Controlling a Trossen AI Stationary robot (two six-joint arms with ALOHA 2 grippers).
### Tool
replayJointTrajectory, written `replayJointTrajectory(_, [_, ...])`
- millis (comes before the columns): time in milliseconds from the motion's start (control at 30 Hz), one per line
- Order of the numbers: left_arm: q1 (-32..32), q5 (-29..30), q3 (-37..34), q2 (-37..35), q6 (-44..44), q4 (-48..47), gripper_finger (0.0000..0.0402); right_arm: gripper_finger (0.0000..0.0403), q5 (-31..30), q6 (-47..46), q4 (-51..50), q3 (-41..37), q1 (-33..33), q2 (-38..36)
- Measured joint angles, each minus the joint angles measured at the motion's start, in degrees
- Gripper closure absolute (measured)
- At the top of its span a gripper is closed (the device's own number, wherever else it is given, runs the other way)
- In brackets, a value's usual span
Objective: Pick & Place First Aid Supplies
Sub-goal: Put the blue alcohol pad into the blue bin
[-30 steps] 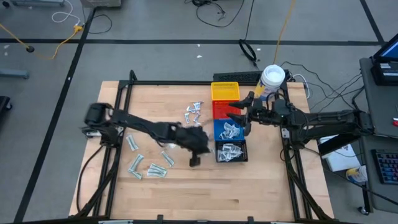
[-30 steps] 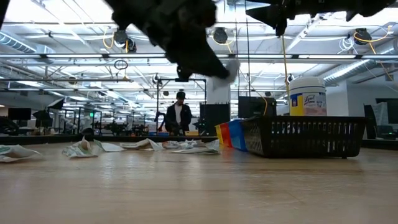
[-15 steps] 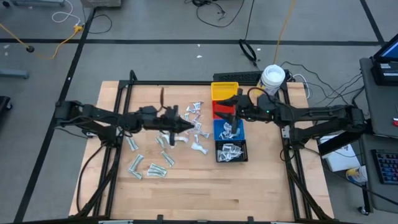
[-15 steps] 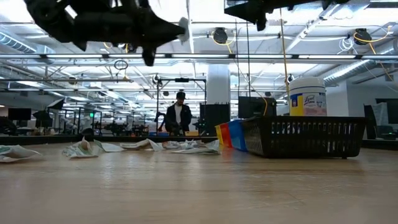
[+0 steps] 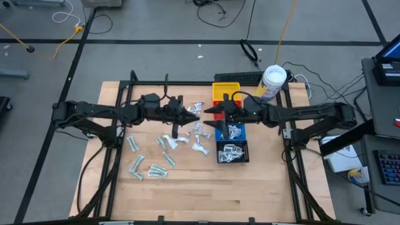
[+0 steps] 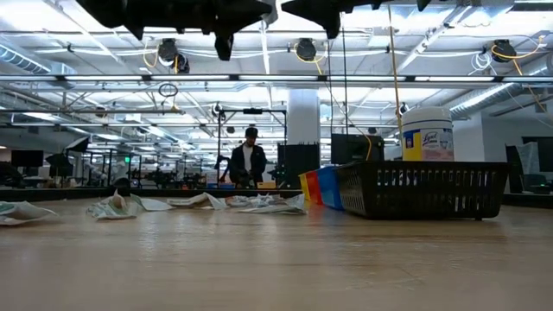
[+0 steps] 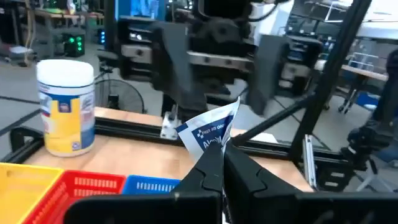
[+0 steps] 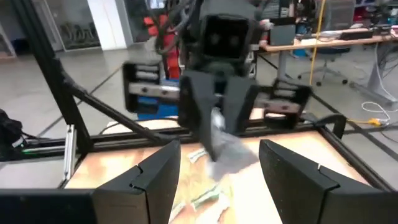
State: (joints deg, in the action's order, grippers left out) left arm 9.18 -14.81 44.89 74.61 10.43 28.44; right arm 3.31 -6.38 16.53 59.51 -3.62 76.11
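Note:
A white packet with blue marks (image 7: 210,132), one of the first aid supplies, is held high above the table's middle. My left gripper (image 7: 222,157) is shut on it and points level toward the table's right. My right gripper (image 8: 219,155) faces it from the right, open and close by, its fingers apart from the packet. In the high view the two grippers, left (image 5: 192,113) and right (image 5: 207,112), meet near the red bin (image 5: 220,107). More packets (image 5: 150,164) lie flat on the wood at the left and middle. My left gripper pinches the packet's near end (image 7: 216,147) between its two fingertips. The fingers come level from the table's left. The packet sticks out beyond the fingertips, slightly curled, lifted clear of the table.
A row of bins stands right of centre: yellow (image 5: 226,92), red, blue (image 5: 231,131) and black (image 5: 232,152), the last two holding packets. A big white jar (image 5: 274,77) stands at the far right. A person (image 6: 250,161) stands far behind the table.
My left gripper has risen from beside the black bin, gone toward the far edge and tipped from pointing down to level, carrying the packet clear of the table. My right gripper has gone toward the table's left, so that the two now face each other.

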Motion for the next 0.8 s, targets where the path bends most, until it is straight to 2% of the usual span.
replayJointTrajectory(200, [0.92, -0.19, 1.89, 0.33, 0.82, -1.34, 0.0401, 0.0190, 2.49, 0.09, 0.86, 0.34, 0.10, 0.55])
replayJointTrajectory(367, [0.38, -0.17, 2.51, 0.87, 0.85, -2.25, 0.0401, 0.0190, -0.02, 1.08, 1.06, 0.34, 0.43, 0.55])
replayJointTrajectory(600, [-0.84, -0.17, 3.27, 0.87, 0.79, -3.77, 0.0401, 0.0190, -0.38, 5.25, 2.22, 0.34, 1.25, 0.55])
replayJointTrajectory(800, [-1.49, 0.89, 3.34, 0.81, 0.79, -3.46, 0.0402, 0.0191, -0.39, 4.21, 2.87, 0.32, 1.48, 1.92])
